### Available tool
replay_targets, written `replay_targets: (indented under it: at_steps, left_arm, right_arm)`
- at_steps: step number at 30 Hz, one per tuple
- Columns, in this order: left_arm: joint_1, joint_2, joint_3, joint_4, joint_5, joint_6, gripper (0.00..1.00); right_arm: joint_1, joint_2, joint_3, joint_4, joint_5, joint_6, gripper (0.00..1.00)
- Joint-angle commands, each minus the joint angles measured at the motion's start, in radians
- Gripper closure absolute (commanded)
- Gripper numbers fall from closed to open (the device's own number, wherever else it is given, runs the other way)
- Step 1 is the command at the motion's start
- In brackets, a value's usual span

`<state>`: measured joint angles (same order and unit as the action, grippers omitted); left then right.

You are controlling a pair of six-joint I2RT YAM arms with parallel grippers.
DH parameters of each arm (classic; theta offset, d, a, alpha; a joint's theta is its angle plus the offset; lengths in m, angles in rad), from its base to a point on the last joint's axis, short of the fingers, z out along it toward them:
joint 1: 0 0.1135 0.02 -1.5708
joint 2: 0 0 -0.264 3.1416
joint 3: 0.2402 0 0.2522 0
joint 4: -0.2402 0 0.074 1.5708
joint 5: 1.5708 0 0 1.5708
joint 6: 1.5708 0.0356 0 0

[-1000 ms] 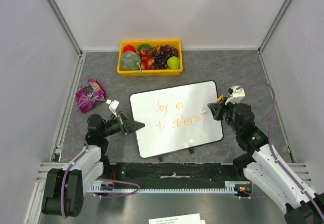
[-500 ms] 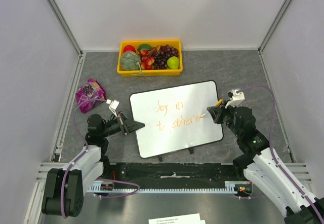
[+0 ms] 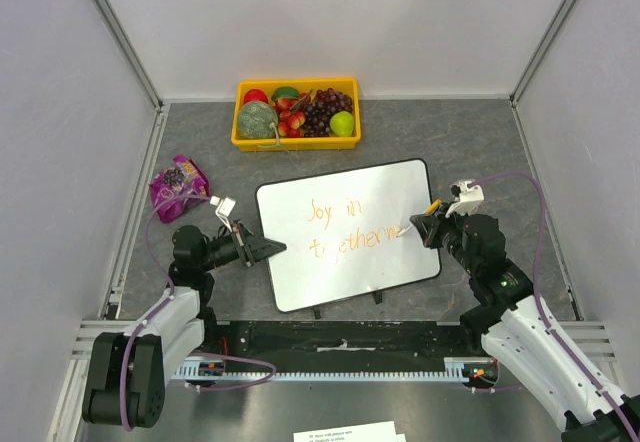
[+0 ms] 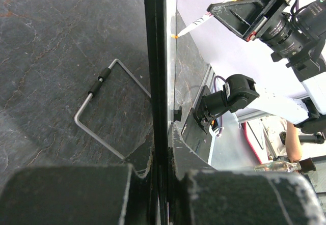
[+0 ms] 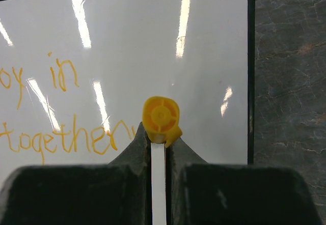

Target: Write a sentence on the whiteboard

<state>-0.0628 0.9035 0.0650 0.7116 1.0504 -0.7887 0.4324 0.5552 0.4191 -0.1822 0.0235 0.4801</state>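
At the centre of the grey table (image 3: 480, 152) lies the large glossy white, black-framed whiteboard (image 3: 350, 267), its nine-o'clock edge pinched between the jaws of the left gripper (image 3: 268, 247). At three o'clock the right gripper (image 3: 424, 225) clamps a white, yellow-ended marker (image 3: 404, 229), its tip at the orange handwritten sentence (image 3: 345, 230), after "togethern". The writing looks mid-word. Next, "ess" must fit before the frame.

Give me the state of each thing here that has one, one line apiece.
whiteboard, left edge clamped
sentence, unfinished, reads "Joy in togethern"
marker, uncapped, tip at the last letter
left gripper, shut on the whiteboard
right gripper, shut on the marker
yellow tray, full of fruit
purple bag, crumpled
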Motion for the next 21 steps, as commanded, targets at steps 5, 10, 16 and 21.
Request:
replay_targets:
  at_steps: [5, 10, 16, 21]
  left_arm:
    - [0.0, 0.0, -0.027, 0.02, 0.008, 0.089, 0.98]
    - [0.0, 0.0, -0.027, 0.02, 0.008, 0.091, 0.98]
    - [0.0, 0.0, -0.027, 0.02, 0.008, 0.091, 0.98]
    - [-0.002, 0.0, -0.025, 0.02, 0.008, 0.091, 0.98]
  right_arm:
    - [-0.001, 0.005, 0.001, -0.085, 0.116, 0.012, 1.0]
    - [-0.003, -0.003, 0.02, -0.083, 0.135, 0.009, 1.0]
    - [0.0, -0.001, 0.067, -0.053, 0.09, 0.009, 1.0]
    - [-0.003, -0.008, 0.116, -0.034, 0.081, 0.026, 1.0]
